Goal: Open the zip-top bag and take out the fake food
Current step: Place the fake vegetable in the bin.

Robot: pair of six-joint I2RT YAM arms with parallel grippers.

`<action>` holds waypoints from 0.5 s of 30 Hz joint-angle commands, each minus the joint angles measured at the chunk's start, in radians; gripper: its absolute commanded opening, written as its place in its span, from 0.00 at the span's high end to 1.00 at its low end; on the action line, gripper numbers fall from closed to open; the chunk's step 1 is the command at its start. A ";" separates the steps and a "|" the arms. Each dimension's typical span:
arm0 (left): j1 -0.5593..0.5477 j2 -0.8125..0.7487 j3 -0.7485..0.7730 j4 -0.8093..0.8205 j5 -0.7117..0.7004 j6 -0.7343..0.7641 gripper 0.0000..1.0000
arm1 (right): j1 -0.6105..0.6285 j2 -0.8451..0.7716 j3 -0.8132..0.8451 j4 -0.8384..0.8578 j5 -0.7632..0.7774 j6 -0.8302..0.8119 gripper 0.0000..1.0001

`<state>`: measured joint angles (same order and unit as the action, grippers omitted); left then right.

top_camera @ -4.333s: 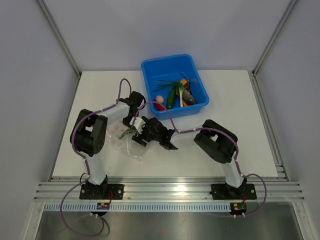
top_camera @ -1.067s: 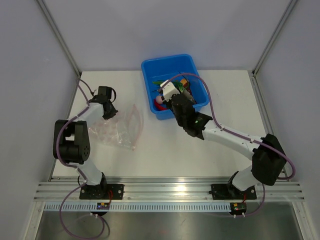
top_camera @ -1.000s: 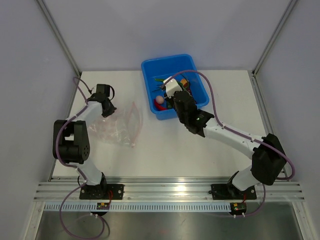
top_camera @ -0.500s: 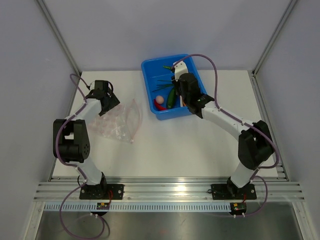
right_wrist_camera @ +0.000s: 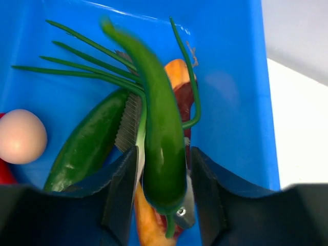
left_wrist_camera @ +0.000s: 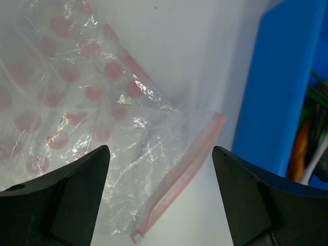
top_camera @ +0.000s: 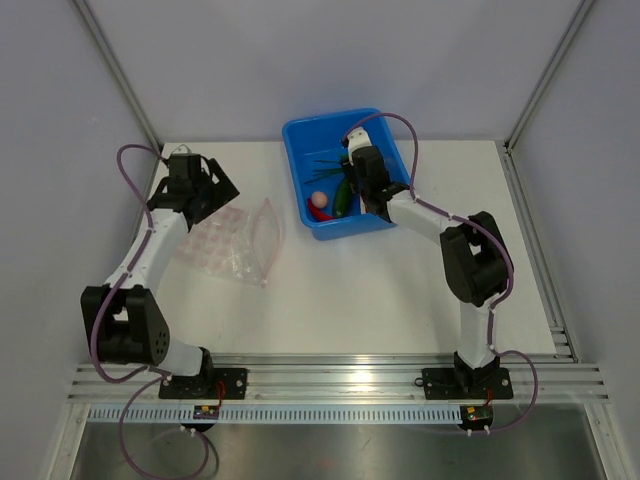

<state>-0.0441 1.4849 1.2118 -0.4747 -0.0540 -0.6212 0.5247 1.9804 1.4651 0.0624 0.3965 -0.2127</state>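
Right wrist view, right hand: the right hand (right_wrist_camera: 163, 166) hangs over the blue tub (right_wrist_camera: 230, 77), its jaws part open with a green chilli (right_wrist_camera: 161, 128) standing between them. The chilli's far tip is blurred, and I cannot tell whether the fingers are pinching it or have let go.
Under the right hand: other fake food lies in the tub: a darker green chilli (right_wrist_camera: 84, 148), a green onion (right_wrist_camera: 82, 64), an orange piece (right_wrist_camera: 179, 72) and a pale egg (right_wrist_camera: 20, 136) at the left. A red sliver shows at the left edge, too cut off to name.
Left wrist view, left hand: the left hand (left_wrist_camera: 160, 174) is wide open, holds nothing and hovers above the zip-top bag (left_wrist_camera: 102, 102).
Bag: it lies crumpled and flat on the table (top_camera: 400, 280), just left of the tub and not touching it. Its pinkish zip strip (left_wrist_camera: 184, 164) faces the tub, and the mouth looks parted in the top external view.
Bag contents: only pink dots and creases show through the plastic; no food is visible inside.
Done: by my judgement the bag is open and emptied.
Left: dropping this chilli into the tub looks like the last piece.
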 commanded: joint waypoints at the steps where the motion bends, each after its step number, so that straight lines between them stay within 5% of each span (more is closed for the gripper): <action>1: -0.003 -0.092 -0.076 0.050 0.085 -0.018 0.14 | 0.003 0.008 0.063 0.027 -0.010 0.044 0.35; 8: -0.031 -0.136 -0.113 0.085 0.120 -0.049 0.12 | 0.003 -0.008 0.098 -0.018 0.001 0.090 0.13; 15: -0.059 -0.283 -0.181 0.111 0.134 -0.043 0.09 | 0.004 -0.152 0.063 -0.133 -0.004 0.243 0.05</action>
<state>-0.0917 1.3113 1.0500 -0.4225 0.0399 -0.6613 0.5247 1.9636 1.5181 -0.0040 0.3973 -0.0872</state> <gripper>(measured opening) 0.903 0.941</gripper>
